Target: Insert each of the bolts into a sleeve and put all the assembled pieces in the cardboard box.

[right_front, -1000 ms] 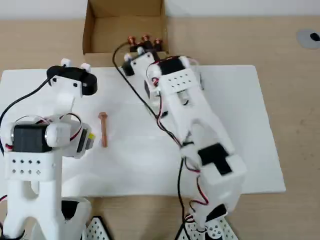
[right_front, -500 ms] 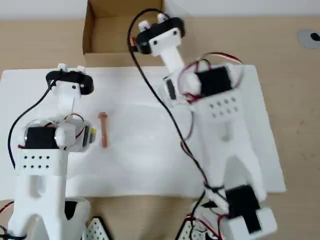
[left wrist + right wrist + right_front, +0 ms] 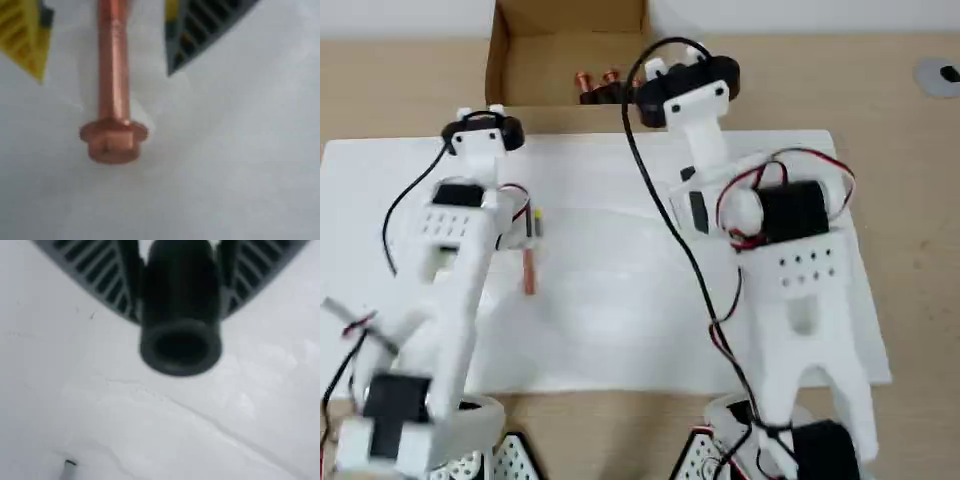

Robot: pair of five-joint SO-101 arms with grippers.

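A copper bolt [image 3: 113,105] lies flat on the white mat [image 3: 620,330], and the high view shows the bolt [image 3: 528,274] at the mat's left. My left gripper [image 3: 102,72] is open and low over it, one yellow-taped finger [image 3: 27,35] and one dark finger [image 3: 200,30] on either side of the shaft with gaps. My right gripper [image 3: 180,307] is shut on a black sleeve [image 3: 181,345], held just above the mat with its open end showing. The cardboard box [image 3: 500,60] stands behind the mat, with assembled pieces [image 3: 605,85] at its front right.
The right arm [image 3: 790,250] stretches over the right half of the mat and its black cable [image 3: 670,220] loops across the middle. The left arm [image 3: 440,290] reaches over the mat's left part. A grey disc [image 3: 935,75] lies on the wooden table at the far right.
The right arm has pulled back from the box to above the mat. The left arm has swung forward and down until its gripper straddles the bolt.
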